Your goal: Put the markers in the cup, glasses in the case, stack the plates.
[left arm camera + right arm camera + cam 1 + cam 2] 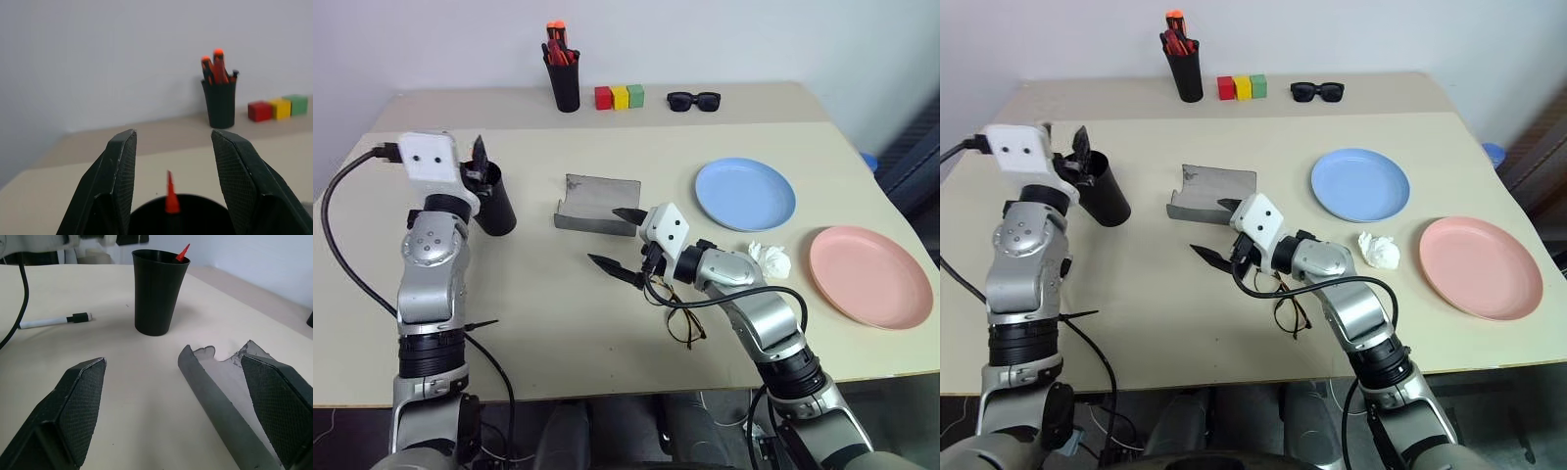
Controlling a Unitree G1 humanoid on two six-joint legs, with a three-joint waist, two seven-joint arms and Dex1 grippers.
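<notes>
The black cup (497,206) stands at the table's left, and the red marker (171,198) stands inside it with its pointed tip (182,253) above the rim. My left gripper (481,166) hovers over the cup's mouth, open, its fingers (120,171) clear of the marker. The grey case (597,204) lies open at mid-table. My right gripper (607,236) is open and empty just in front of the case. The wire-framed glasses (683,323) lie on the table under my right forearm. The light blue plate (745,193) and the pink plate (869,276) lie apart on the right.
A crumpled white tissue (771,258) sits between the plates. At the back stand a black pen pot (564,83), coloured blocks (620,96) and black sunglasses (693,100). A white pen with a black cap (54,321) lies near the cup.
</notes>
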